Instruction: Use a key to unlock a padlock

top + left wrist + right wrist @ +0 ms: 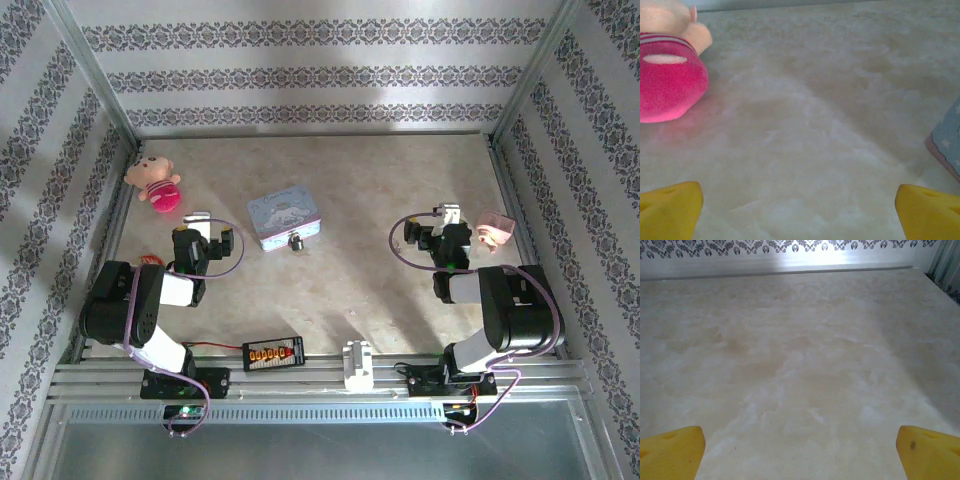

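Left wrist view: the left jaws stand wide apart and released, with one yellow fingertip (670, 212) in each lower corner and bare marbled table (805, 125) between them. Up and to the left of them lies a plush toy (667, 80), its magenta body nearest and a peach limb behind it. At the right edge a corner of the pale blue tin (949, 137) shows, dotted with white stars and trimmed in pink along its lower rim.

In the right wrist view the right jaws are just as slack, again with a yellow fingertip (670, 452) in each lower corner. The same pale table runs out from them to the patterned wall (790, 247) at the back.

From the top external view, the left arm (150, 300) points its jaws up the table, between the plush toy and the tin and near both. The right arm (500, 310) points the same way on the other side, with a small pink object (493, 228) just beside its jaws on the right.

The padlock (296, 242) is a tiny dark thing (far smaller than the tin). It sits on the table at the tin's near edge, about midway along. It is well apart from both sets of jaws, though nearer the left. Whether it hangs from the tin's clasp or merely touches it, I cannot tell.

On the rail at the near edge sit a black board with orange connectors (272, 352) and a white block (357, 364).
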